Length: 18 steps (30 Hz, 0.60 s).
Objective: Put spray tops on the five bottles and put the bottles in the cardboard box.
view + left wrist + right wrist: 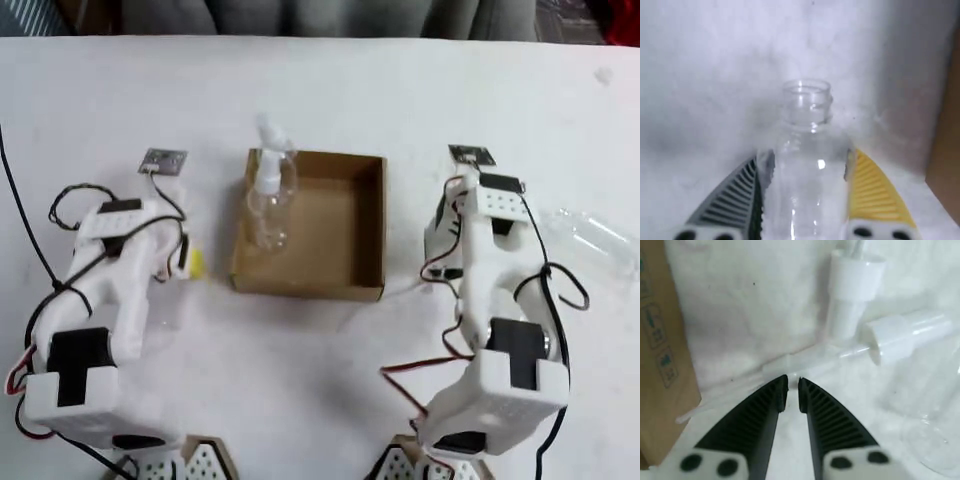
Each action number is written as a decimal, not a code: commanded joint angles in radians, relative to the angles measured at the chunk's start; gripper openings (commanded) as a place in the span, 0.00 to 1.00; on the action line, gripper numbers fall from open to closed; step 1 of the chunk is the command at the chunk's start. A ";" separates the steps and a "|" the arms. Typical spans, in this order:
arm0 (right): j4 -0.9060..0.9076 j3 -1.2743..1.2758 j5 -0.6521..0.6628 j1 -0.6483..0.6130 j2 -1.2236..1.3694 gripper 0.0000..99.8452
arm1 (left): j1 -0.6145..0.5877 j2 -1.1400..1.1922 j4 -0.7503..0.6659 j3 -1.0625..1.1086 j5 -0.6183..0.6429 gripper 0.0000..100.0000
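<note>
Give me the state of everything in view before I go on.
cardboard box, open, one bottle inside.
boxed bottle, spray top on.
left end effector, shut on a topless bottle.
right end effector, shut, empty.
spray tops, two loose on the table.
spare bottle, lying on the table outside the box.

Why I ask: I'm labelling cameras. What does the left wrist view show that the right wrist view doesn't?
Only left wrist: an uncapped bottle gripped by the left gripper, one finger grey, one yellow. Only right wrist: two spray tops with tubes lying ahead of the right gripper, plus a second bottle beside them. Both: the white table and a side of the box.
</note>
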 commanded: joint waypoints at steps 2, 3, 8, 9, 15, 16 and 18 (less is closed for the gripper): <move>0.012 -0.086 -0.008 0.007 0.005 0.02 | 0.002 -0.054 -0.041 -0.003 0.011 0.02; 0.012 -0.094 -0.008 0.007 0.007 0.02 | 0.002 -0.054 -0.041 -0.003 0.011 0.02; 0.001 -0.135 -0.009 0.005 0.058 0.02 | 0.001 -0.054 -0.041 -0.002 0.011 0.02; -0.002 -0.144 -0.008 0.001 0.076 0.02 | 0.001 -0.054 -0.041 -0.002 0.011 0.02; 0.058 -0.233 -0.009 -0.019 0.127 0.08 | 0.001 -0.053 -0.041 -0.002 0.011 0.02; 0.084 -0.255 -0.009 -0.015 0.120 0.08 | 0.001 -0.053 -0.041 -0.002 0.011 0.02; 0.147 -0.288 -0.009 -0.008 0.094 0.08 | 0.001 -0.053 -0.041 -0.002 0.011 0.02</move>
